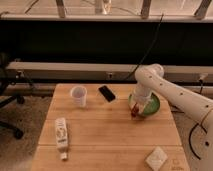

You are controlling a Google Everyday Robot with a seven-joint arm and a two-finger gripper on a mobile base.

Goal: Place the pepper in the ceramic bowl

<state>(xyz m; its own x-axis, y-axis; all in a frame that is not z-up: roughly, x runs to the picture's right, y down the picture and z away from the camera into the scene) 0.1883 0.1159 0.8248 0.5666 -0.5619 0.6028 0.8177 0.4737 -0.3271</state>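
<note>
The green ceramic bowl [151,106] sits at the right side of the wooden table [100,130]. My white arm reaches in from the right and bends down over the bowl. My gripper [135,110] hangs at the bowl's left rim, shut on the small red pepper [134,113]. The pepper hangs from the fingertips just over the near-left edge of the bowl. The arm hides part of the bowl's inside.
A white cup [78,96] stands at the back left of the table, with a black phone [106,93] next to it. A white tube-shaped bottle [61,134] lies at the front left. A white packet [157,159] lies at the front right.
</note>
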